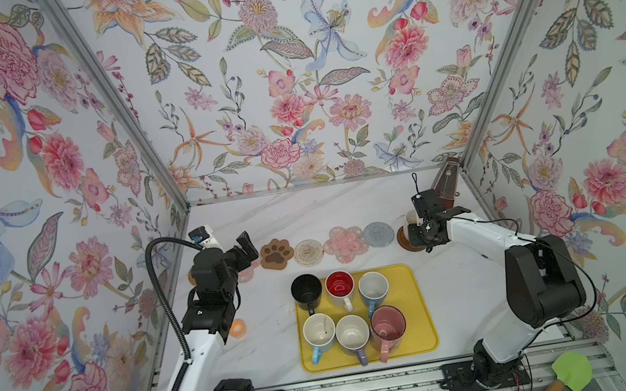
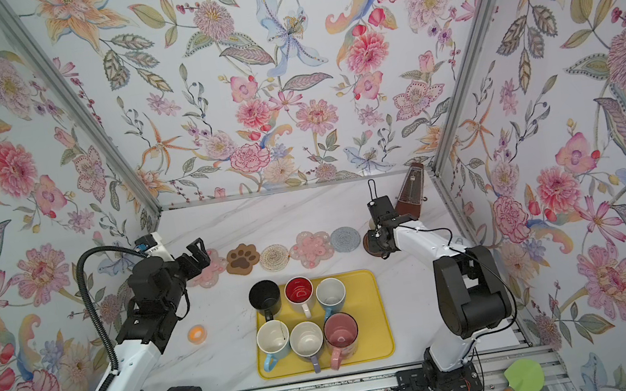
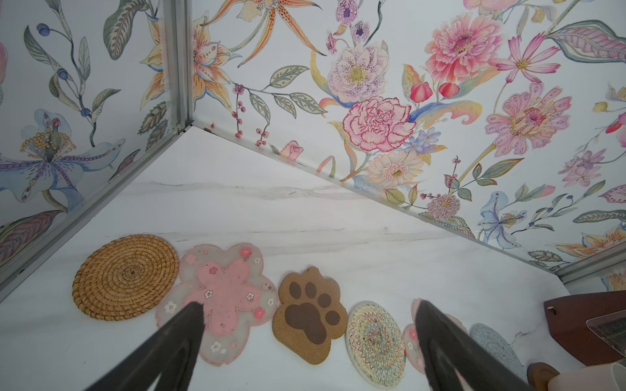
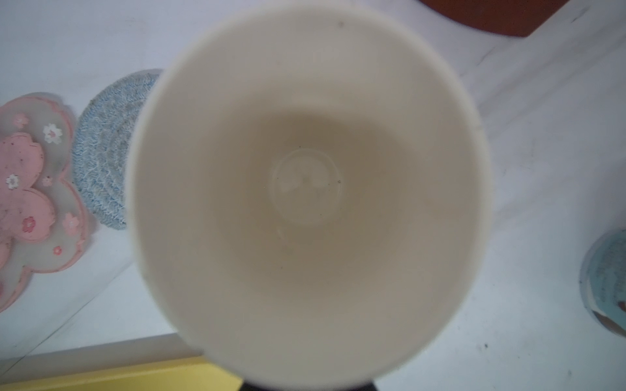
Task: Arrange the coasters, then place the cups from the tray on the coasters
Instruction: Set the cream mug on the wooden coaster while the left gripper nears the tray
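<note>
Coasters lie in a row at the back: woven tan [image 3: 125,277], pink flower [image 3: 223,298], brown paw [image 1: 276,254], cream round [image 1: 308,252], a second pink flower [image 1: 346,244], grey-blue round [image 1: 378,234] and a dark brown disc [image 1: 404,241]. My left gripper [image 1: 245,248] hangs open above the row's left end, holding nothing. My right gripper [image 1: 419,227] is shut on a white cup [image 4: 305,186] over the dark brown disc; contact with the disc is hidden. The yellow tray [image 1: 421,315] holds several cups, among them black [image 1: 306,290], red-inside [image 1: 339,285] and pink [image 1: 388,324].
A small orange ring [image 1: 237,327] lies left of the tray by my left arm. A brown metronome [image 1: 446,181] stands in the back right corner. A small bluish-white round thing [image 4: 606,281] sits near the held cup. Flowered walls close three sides.
</note>
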Tool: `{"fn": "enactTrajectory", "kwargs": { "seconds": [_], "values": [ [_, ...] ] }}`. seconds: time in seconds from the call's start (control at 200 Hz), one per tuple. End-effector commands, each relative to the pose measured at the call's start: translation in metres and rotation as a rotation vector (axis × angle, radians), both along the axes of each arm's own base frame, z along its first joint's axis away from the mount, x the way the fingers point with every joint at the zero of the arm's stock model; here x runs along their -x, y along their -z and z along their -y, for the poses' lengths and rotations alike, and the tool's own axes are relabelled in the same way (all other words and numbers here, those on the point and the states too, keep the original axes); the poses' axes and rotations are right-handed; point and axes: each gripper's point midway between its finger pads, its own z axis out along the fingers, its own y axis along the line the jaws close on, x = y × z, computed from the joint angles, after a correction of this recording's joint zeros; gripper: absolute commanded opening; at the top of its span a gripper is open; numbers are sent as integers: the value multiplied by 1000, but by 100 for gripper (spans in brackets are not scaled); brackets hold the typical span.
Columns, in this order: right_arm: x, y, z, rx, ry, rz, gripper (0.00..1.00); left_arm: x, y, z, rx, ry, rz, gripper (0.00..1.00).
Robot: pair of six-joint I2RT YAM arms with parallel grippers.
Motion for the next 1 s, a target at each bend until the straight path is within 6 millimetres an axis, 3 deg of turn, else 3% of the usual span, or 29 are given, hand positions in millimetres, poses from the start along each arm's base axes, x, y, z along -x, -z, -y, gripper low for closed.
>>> {"fn": "enactTrajectory", "kwargs": {
  "seconds": [0.0,0.14,0.41,0.485,0.63,0.741,0.806,0.891,0.996],
  "values": [
    [-20,-14,0,5,8,73,9,1,0,-5,-7,-24,-11,99],
    [-21,-19,-1,-4,7,84,19,2,1,-6,-2,-29,-17,99],
    [-23,-36,1,-11,31,128,54,3,1,-5,34,-35,-19,99],
    [-22,-50,4,-19,48,166,64,1,2,-3,46,-25,-24,99],
    [-15,-96,14,-31,90,319,98,-5,10,8,81,22,-47,99],
    [-6,-136,15,-95,98,489,99,-9,14,17,115,54,-55,99],
    [1,-146,19,-112,115,555,99,-11,20,27,144,84,-70,99],
    [7,-147,28,-95,155,582,99,-8,32,46,145,138,-122,98],
    [10,-140,33,-90,175,555,99,10,40,72,98,209,-199,98]
  ]
}}
